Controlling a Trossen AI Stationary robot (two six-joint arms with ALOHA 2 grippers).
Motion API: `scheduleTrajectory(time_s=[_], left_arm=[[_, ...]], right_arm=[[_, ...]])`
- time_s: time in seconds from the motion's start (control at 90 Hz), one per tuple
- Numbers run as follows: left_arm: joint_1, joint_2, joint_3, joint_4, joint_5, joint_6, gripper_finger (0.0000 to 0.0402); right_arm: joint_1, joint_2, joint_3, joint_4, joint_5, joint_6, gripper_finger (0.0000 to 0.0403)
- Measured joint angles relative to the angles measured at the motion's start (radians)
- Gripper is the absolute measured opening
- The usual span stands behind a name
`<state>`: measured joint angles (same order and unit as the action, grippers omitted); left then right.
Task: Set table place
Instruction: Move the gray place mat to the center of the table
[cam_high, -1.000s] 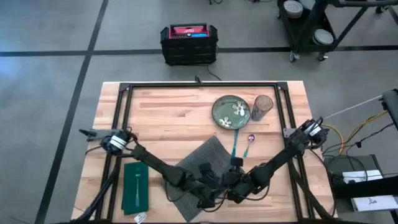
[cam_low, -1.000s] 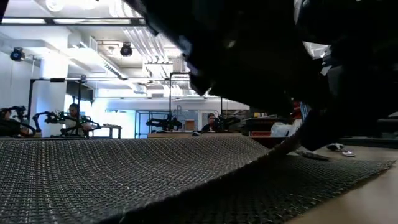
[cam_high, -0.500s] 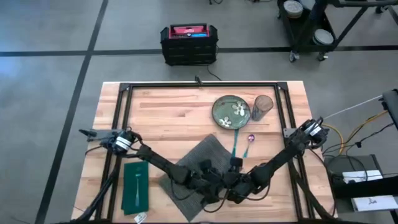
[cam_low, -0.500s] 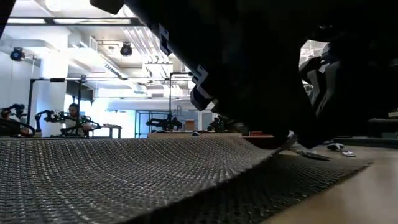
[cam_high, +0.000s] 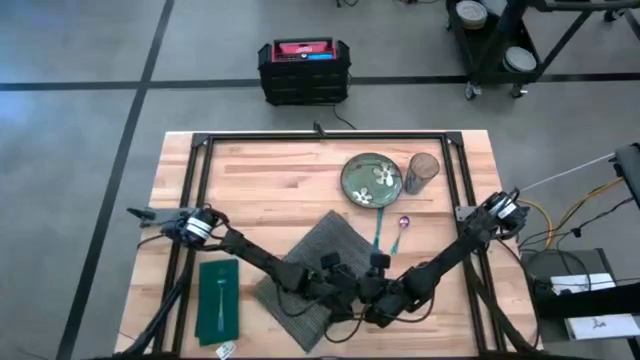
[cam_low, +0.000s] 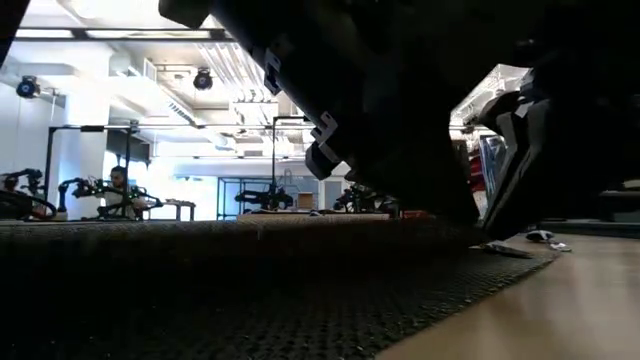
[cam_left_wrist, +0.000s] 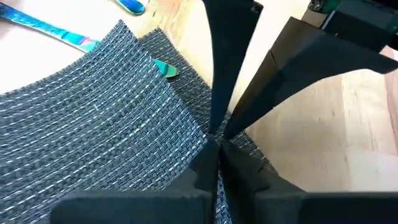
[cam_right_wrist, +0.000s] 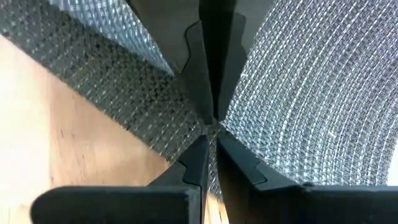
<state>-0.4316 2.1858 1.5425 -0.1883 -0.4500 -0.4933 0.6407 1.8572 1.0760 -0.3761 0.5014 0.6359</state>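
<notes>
The dark grey woven placemat (cam_high: 318, 262) had slid left; my left tool (cam_left_wrist: 214, 144) and right tool (cam_right_wrist: 211, 129) both pinched its edge and could crease it on the tabletop (cam_high: 270, 170).

A light-wood butcher-block table (cam_high: 270, 180) with a black metal frame rail stood on a grey floor. A dark grey woven placemat (cam_high: 322, 245) lay skewed near the front middle, partly covered by the two arms. Behind it to the right sat a green flowered plate (cam_high: 371, 180) with a glass (cam_high: 422, 170) just beside it. Two utensils (cam_high: 380, 232) lay between plate and placemat. A dark green napkin (cam_high: 218, 300) with a fork on it lay at the front left.
</notes>
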Motion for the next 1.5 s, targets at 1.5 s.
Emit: scheduleTrajectory(time_s=[1.5], left_arm=[[0.003,-0.029,0.100,-0.275,-0.011,0.049,0.0143]], right_arm=[[-0.030,0.037,0.007,0.065,0.046,-0.091,0.0018]])
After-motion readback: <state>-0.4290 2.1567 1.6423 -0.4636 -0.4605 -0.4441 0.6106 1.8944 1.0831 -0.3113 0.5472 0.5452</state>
